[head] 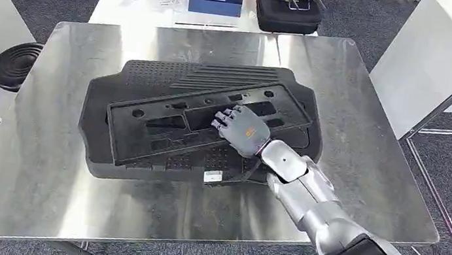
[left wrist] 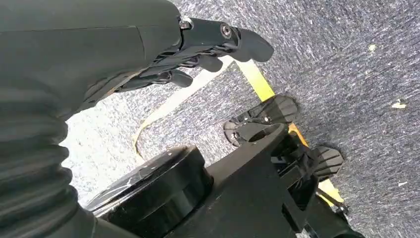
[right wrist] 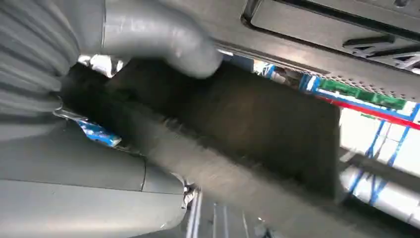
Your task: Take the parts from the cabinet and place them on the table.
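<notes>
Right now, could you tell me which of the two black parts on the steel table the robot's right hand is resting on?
The right hand rests on the flatter frame-like part with rectangular cutouts, which lies tilted on top of the larger, thicker black part with the perforated, ribbed surface.

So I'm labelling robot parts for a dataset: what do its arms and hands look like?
The right arm is glossy silver with a black segment nearest the body. The right hand is grey with darker fingers and an orange marking on its back. The left hand has a grey ribbed cover and dark fingers with visible screws.
</notes>
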`<action>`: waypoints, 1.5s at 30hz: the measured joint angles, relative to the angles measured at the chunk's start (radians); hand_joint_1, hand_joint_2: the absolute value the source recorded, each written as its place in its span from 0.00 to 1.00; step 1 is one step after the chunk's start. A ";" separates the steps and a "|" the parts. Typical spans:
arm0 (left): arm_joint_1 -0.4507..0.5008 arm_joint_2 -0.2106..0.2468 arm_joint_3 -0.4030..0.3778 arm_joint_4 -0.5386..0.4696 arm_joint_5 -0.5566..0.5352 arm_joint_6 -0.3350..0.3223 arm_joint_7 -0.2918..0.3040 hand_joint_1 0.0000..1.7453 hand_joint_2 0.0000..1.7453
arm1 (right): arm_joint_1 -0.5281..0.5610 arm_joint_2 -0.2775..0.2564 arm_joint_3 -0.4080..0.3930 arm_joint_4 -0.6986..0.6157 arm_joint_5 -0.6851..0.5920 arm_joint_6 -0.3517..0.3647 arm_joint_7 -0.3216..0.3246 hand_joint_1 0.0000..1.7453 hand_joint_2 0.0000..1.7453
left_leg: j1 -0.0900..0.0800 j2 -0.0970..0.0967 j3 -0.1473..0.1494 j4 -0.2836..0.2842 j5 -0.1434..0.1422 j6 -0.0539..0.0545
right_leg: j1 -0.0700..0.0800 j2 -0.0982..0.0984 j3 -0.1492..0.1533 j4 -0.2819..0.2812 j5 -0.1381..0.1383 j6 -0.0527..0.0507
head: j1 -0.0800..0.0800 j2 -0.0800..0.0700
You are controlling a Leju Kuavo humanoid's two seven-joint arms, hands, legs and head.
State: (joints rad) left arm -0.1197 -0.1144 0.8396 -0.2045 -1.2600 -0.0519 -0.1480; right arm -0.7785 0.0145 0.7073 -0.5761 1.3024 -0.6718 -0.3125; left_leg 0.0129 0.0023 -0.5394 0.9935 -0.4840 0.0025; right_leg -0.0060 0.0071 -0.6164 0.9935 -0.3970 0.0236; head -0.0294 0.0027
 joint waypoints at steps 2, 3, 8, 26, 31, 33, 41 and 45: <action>0.000 0.000 0.000 0.000 0.006 0.001 0.001 0.00 0.00 | -0.002 0.004 -0.001 0.014 -0.004 0.029 0.017 0.00 0.00 | -0.001 0.000 0.001 0.000 0.000 0.000 | -0.001 0.000 0.001 0.000 0.000 0.000 | 0.000 0.000; 0.000 0.001 0.000 0.000 0.006 0.005 0.001 0.00 0.00 | -0.003 0.004 -0.001 0.024 0.003 0.048 0.034 0.00 0.00 | -0.002 0.000 0.001 0.000 0.000 0.000 | -0.002 0.000 0.001 -0.001 0.000 0.000 | 0.000 0.000; -0.012 -0.007 0.001 0.000 0.041 0.048 0.051 0.00 0.00 | -0.025 0.012 -0.002 0.069 0.020 0.115 0.074 0.00 0.00 | -0.003 0.000 0.001 0.000 0.000 0.000 | -0.004 -0.001 0.002 -0.002 0.001 0.001 | 0.000 0.000; -0.291 -0.201 0.045 0.011 0.148 0.209 0.298 0.00 0.00 | -0.127 0.275 0.008 0.168 -0.044 0.272 0.141 0.00 0.00 | -0.004 -0.001 0.000 0.001 0.003 -0.001 | -0.005 -0.002 0.002 -0.004 0.004 0.005 | 0.000 0.000; -0.292 -0.201 0.047 0.011 0.159 0.210 0.294 0.00 0.00 | -0.130 0.286 0.001 0.169 -0.117 0.385 0.077 0.00 0.00 | -0.005 -0.001 0.000 0.001 0.003 -0.001 | -0.005 -0.002 0.002 -0.005 0.004 0.005 | 0.000 0.000; -0.292 -0.201 0.048 0.011 0.166 0.210 0.290 0.00 0.00 | -0.134 0.293 0.000 0.169 -0.148 0.450 0.049 0.00 0.00 | -0.005 -0.001 0.000 0.001 0.003 -0.001 | -0.005 -0.002 0.002 -0.005 0.004 0.005 | 0.000 0.000; -0.292 -0.195 0.057 0.011 0.190 0.207 0.281 0.00 0.00 | -0.157 0.312 0.019 0.160 -0.187 0.549 0.034 0.00 0.00 | -0.004 -0.001 0.000 0.001 0.003 -0.001 | -0.005 -0.002 0.002 -0.005 0.004 0.005 | 0.000 0.000; -0.293 -0.192 0.059 0.011 0.187 0.204 0.305 0.00 0.00 | -0.161 0.312 0.036 0.160 -0.197 0.554 0.037 0.00 0.00 | -0.004 -0.001 0.000 0.001 0.003 -0.001 | -0.005 -0.002 0.002 -0.005 0.004 0.005 | 0.000 0.000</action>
State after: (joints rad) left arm -0.4129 -0.3063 0.8984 -0.1938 -1.0731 0.1518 0.1572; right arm -0.9397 0.3269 0.7431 -0.4158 1.1055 -0.1175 -0.2754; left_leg 0.0089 0.0015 -0.5394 0.9944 -0.4813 0.0010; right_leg -0.0108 0.0048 -0.6142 0.9888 -0.3933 0.0290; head -0.0294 0.0027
